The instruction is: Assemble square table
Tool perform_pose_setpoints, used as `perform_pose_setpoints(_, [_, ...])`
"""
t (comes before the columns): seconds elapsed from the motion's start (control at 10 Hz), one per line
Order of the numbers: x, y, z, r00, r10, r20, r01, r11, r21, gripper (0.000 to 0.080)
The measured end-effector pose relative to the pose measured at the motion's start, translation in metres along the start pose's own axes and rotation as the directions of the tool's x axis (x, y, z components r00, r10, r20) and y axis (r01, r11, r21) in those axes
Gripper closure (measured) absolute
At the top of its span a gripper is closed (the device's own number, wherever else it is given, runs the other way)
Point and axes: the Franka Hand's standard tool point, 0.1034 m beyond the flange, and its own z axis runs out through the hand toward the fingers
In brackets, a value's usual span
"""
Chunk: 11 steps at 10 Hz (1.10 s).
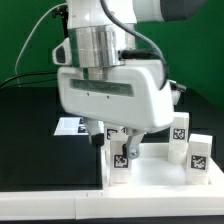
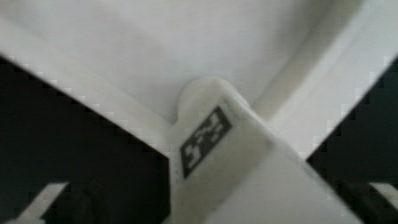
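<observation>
The white square slab (image 1: 155, 176) lies flat at the exterior view's lower right. Two tagged white legs (image 1: 180, 130) (image 1: 200, 152) stand upright at its far and right corners. A third tagged leg (image 1: 120, 160) stands upright at the slab's near-left corner. My gripper (image 1: 121, 140) hangs straight above this leg, with its fingers down along the leg's upper part and open around it. In the wrist view the leg (image 2: 222, 140) with its tag fills the gap between the dark fingers (image 2: 45, 200), and the slab's corner (image 2: 160, 50) lies behind it. A fourth leg is partly in view behind the near-left one.
The marker board (image 1: 70, 125) lies on the black table behind the gripper's left side. A long white bar (image 1: 45, 203) runs along the front of the table. A green wall and cables stand behind the arm.
</observation>
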Motion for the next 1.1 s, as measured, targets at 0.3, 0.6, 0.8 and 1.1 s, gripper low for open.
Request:
perform_pose_setpoints(0.3, [0.0024, 0.0019, -0.0005, 0.977, -0.215, -0.007, 0.215, 0.977, -0.012, 0.0151])
perform_pose_setpoints(0.6, [0.0027, -0.0019, -0.0024, 0.859, -0.512, -0.007, 0.512, 0.858, -0.044, 0.0198])
perform_pose_setpoints(0.8, [0.0028, -0.0016, -0.0022, 0.873, -0.488, -0.008, 0.487, 0.872, -0.045, 0.0337])
perform_pose_setpoints(1.1, [0.0023, -0.0015, -0.0014, 0.948, -0.317, -0.015, 0.316, 0.948, -0.042, 0.0515])
